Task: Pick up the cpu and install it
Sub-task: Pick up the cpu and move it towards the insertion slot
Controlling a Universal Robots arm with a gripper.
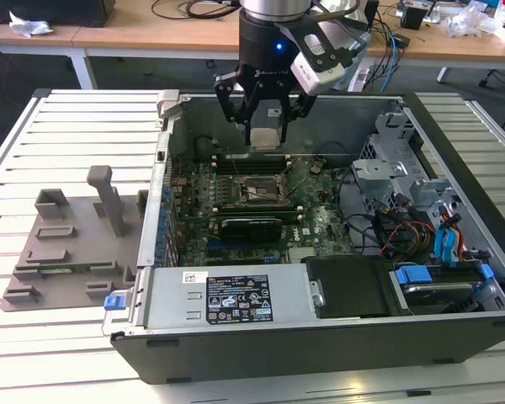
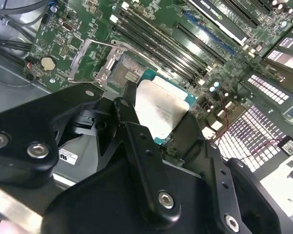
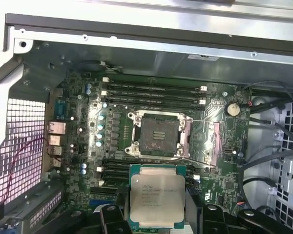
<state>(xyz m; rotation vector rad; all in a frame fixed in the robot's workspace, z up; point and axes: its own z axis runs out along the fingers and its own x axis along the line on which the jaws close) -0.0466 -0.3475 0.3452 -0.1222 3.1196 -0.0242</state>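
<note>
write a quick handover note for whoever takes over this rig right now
Gripper: shut on the cpu, holding it flat with the metal top up, in the air inside the open computer case.
Socket: empty, its metal frame swung open. The cpu is clear of it, no contact.
Grey tray: on the table at the exterior view's left, outside the case, with no cpu on it.
Done: cpu picked up and brought over the motherboard.
Left: cpu not yet seated in the socket.
</note>
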